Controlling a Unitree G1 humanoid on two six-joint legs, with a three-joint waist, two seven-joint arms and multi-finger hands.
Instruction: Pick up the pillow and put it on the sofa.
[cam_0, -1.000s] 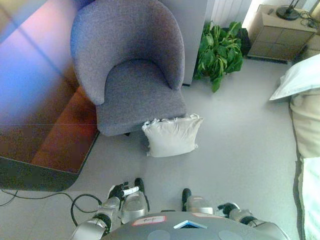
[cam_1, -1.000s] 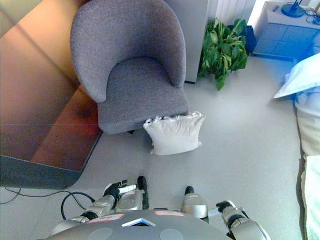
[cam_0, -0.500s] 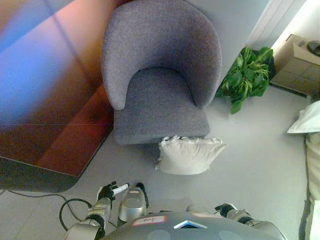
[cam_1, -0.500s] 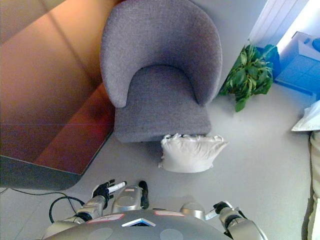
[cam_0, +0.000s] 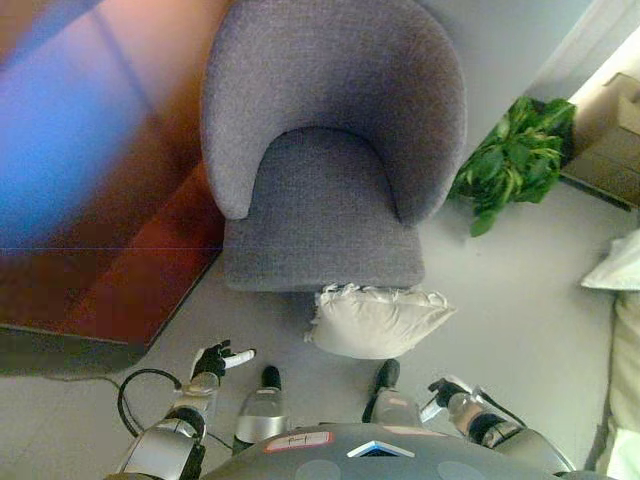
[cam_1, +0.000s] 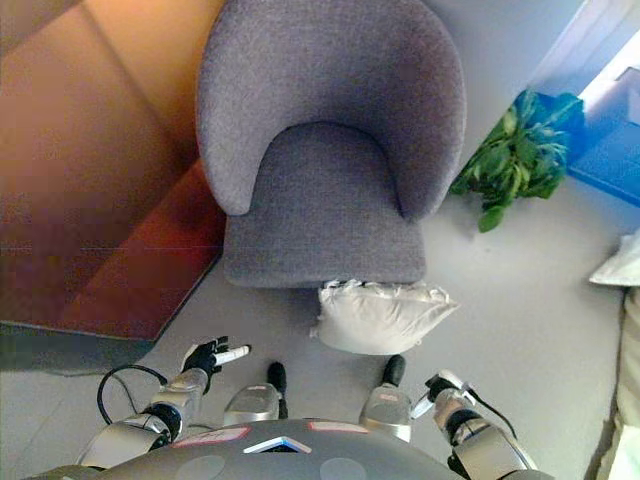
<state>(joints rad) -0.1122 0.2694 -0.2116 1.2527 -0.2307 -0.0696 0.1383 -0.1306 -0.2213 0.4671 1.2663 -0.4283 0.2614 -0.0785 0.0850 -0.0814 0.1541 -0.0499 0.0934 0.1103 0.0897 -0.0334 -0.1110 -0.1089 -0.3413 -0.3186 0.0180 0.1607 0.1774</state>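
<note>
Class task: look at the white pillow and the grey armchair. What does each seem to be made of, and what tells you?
White pillow: probably soft cloth over filling; matte, creased, puckered top edge. Grey armchair: seemingly woven upholstery fabric; fine speckled, non-shiny surface.

Left hand: we see it low, forward-left of pillow, apart from it; fingers extended, relaxed, white tip pointing toward pillow; holds nothing. Left arm enters from lower left, forearm angled up.
Right hand: we find it just below pillow's right corner, not touching; fingers unclear. Right arm enters from lower right.
</note>
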